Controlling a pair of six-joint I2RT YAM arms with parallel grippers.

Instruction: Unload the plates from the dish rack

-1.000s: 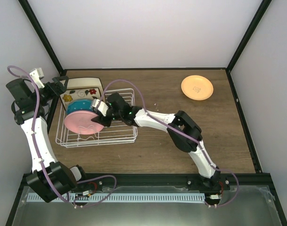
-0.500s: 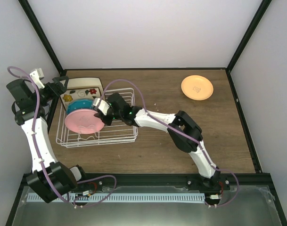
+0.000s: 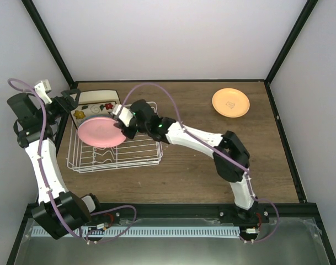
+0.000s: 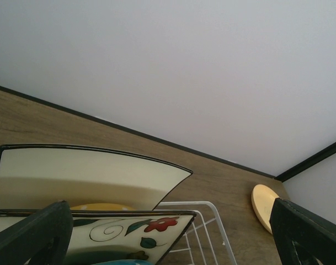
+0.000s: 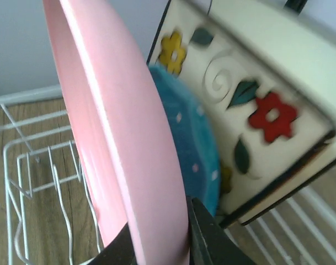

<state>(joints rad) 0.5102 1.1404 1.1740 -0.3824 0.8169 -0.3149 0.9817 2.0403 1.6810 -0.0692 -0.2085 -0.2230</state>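
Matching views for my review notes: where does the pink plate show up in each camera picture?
Top external: the pink plate sits left of centre, over the left end of the dish rack.
Left wrist: not in view.
Right wrist: edge-on, left of centre, pinched at its rim by the right fingers.
Shared landmark: the flowered square plate.

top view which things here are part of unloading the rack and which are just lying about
Job: dish rack, pink plate in right pincer, teal plate, flowered plate, plain cream plate, pale-orange plate.
Not job: table, purple cables.
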